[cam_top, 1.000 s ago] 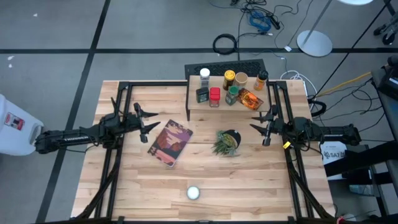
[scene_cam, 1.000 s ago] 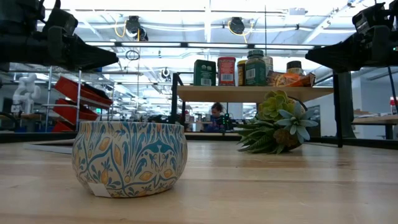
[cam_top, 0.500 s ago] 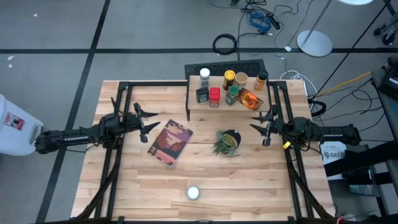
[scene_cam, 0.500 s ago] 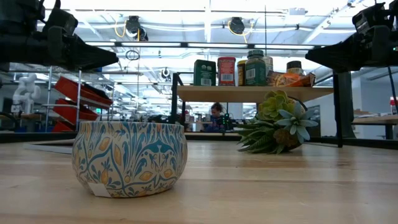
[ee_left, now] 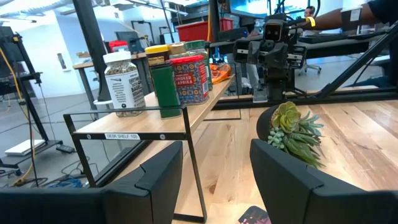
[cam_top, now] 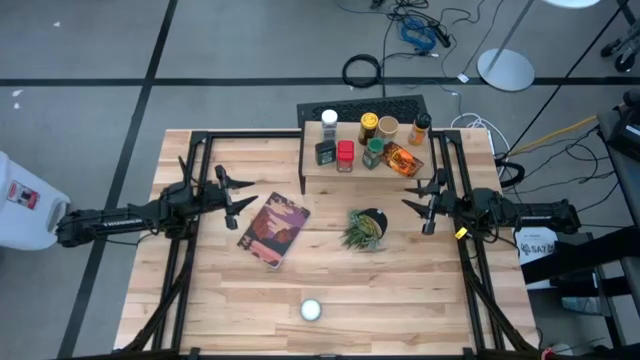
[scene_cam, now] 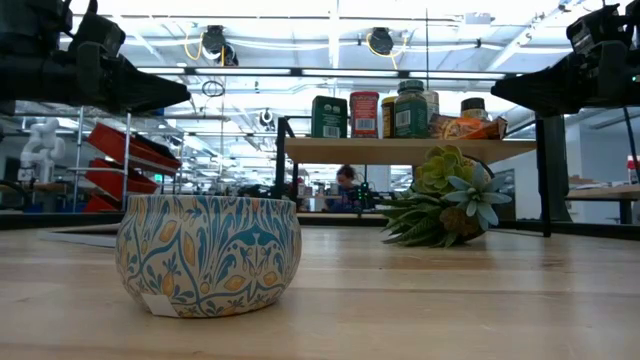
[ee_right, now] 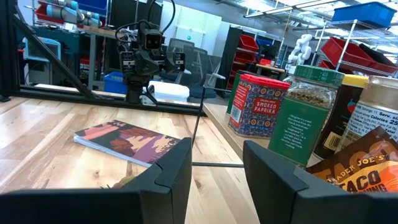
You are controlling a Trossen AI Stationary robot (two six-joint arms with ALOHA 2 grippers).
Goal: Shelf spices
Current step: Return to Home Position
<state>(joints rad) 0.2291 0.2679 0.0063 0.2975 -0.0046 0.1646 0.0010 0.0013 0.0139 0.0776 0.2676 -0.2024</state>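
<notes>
The spices stand on the shelf near the table's far edge: a white-topped jar, a dark green tin, a red tin, yellow-topped and tan-topped jars, a green-topped jar, a dark-topped orange jar and a flat orange packet. My left gripper hovers open left of the shelf, above the table. My right gripper hovers open on the near side of the shelf's right end. Each gripper faces the other, and neither holds anything.
A maroon picture book lies flat between the grippers, and a potted plant lies on its side to its right. A small patterned round tin sits near the table's near edge. Black frame bars run along both table sides.
</notes>
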